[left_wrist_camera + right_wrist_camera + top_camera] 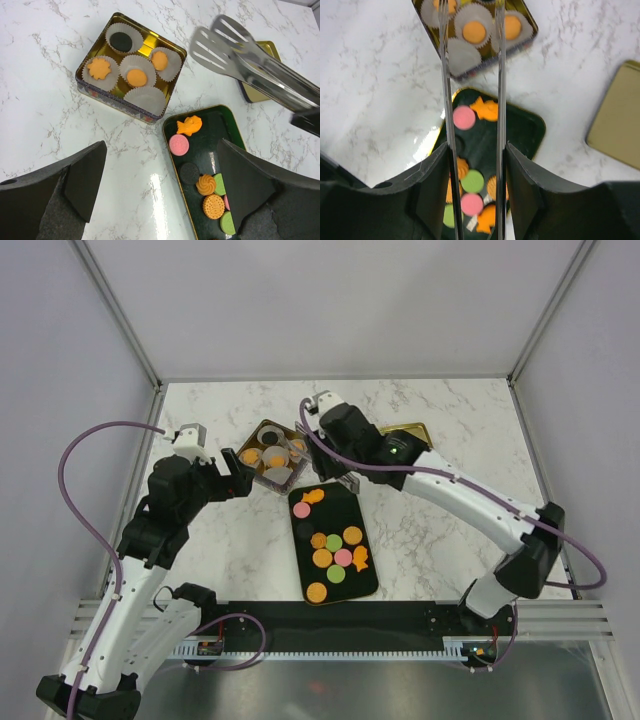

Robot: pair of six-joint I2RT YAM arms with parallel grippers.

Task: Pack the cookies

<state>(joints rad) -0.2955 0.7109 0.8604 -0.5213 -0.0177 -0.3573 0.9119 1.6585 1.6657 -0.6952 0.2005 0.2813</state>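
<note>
While the left gripper (162, 144) hangs wide open and empty above the white marble table (45, 75), the right gripper (477, 150) is closed partway on steel tongs (240, 52), its dark fingers pressing the two arms from either side. Seen from the right wrist, the tongs run straight up the frame, arms apart, ends over the tin (115, 102) at the top. From the left wrist, their flat slotted ends show at upper right with nothing between them.

Most of the cookies (334, 542) lie flat on a dark oblong tray (335, 512) with a gold rim at the centre of the overhead view. Its long axis runs nearly up and down the frame, leaning from upper left to lower right. The cookies are small discs in orange, pink and green, one dark, some ridged or swirled. An orange fish (190, 125) lies at the tray's upper end, nearest the tin, its long axis across the tray; which end is the head cannot be made out. A second fish (358, 558) sits by the right rim lower down.

The square tin, gold inside with rounded corners, stands just beside the tray's upper left corner. It holds five white pleated paper cups (146, 99): three carry orange cookies, one of them scalloped, one carries a dark disc, and the cup nearest the tray is empty. A flat gold lid (615, 115) lies on the marble right of the tin.
</note>
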